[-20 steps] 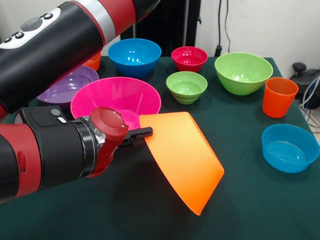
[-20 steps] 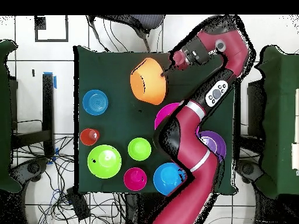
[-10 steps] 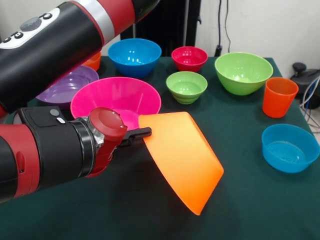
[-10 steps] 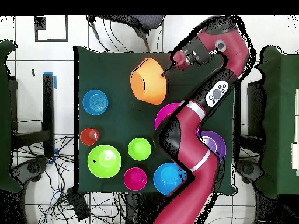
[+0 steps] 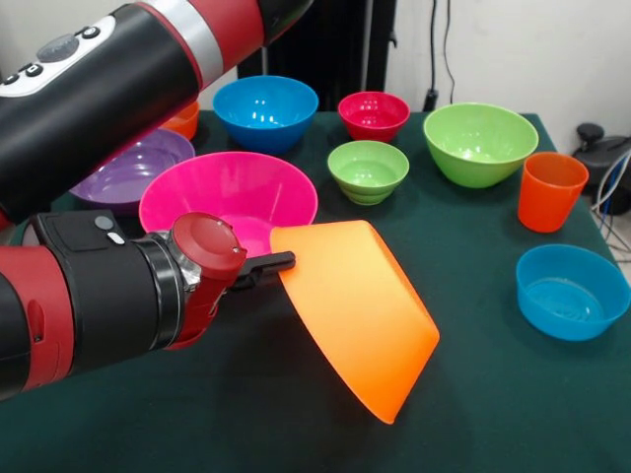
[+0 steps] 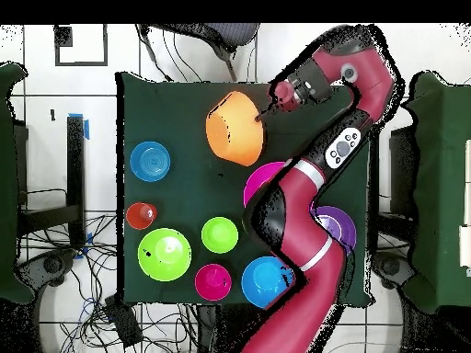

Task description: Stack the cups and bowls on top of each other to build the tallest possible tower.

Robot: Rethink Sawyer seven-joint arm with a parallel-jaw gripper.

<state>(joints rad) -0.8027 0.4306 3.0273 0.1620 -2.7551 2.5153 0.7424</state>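
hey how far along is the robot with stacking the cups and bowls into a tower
Barely started. Nothing is stacked yet: the pink bowl, the purple bowl and the orange cup all sit singly on the table. In hand: the hand grips the large orange bowl by its rim, tilted on its side beside the pink bowl. Left: setting it down and stacking everything else.

Tilted large bowl (image 5: pixel 360 320) apparently just before another bowl (image 5: pixel 229 192).
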